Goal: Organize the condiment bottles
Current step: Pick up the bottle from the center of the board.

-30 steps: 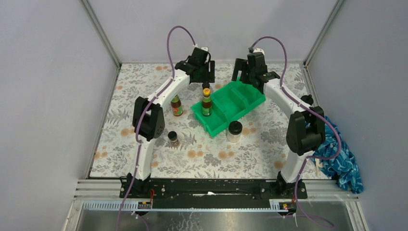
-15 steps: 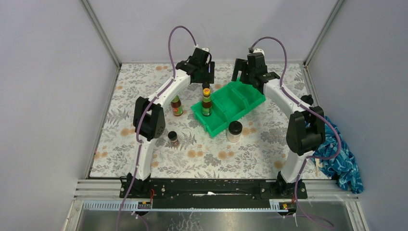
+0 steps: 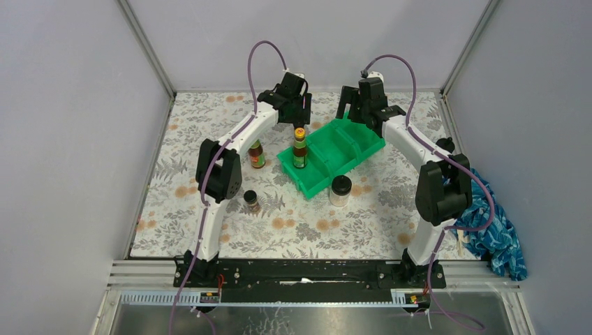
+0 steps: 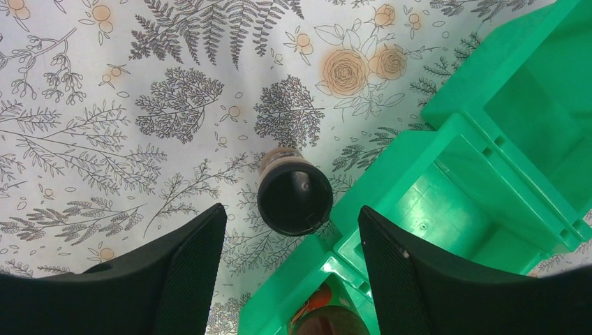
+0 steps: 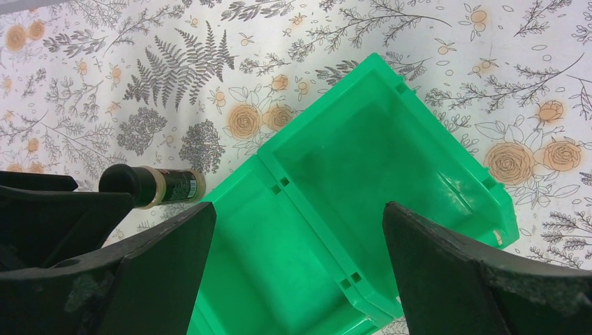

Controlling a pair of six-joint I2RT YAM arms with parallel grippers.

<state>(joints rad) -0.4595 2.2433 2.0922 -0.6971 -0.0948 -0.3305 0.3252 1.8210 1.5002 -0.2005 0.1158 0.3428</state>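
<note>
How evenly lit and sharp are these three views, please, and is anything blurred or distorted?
Top view: soft, even light, faint shadows, no glare on the green bin. Left wrist view: black-capped jar crisp, the bottle at the bottom edge cropped and soft. Right wrist view: sharp, though that jar appears to lean from wide-angle distortion.

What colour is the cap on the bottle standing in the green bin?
Yellow cap on the brown bottle; clearest in the top external view.
</note>
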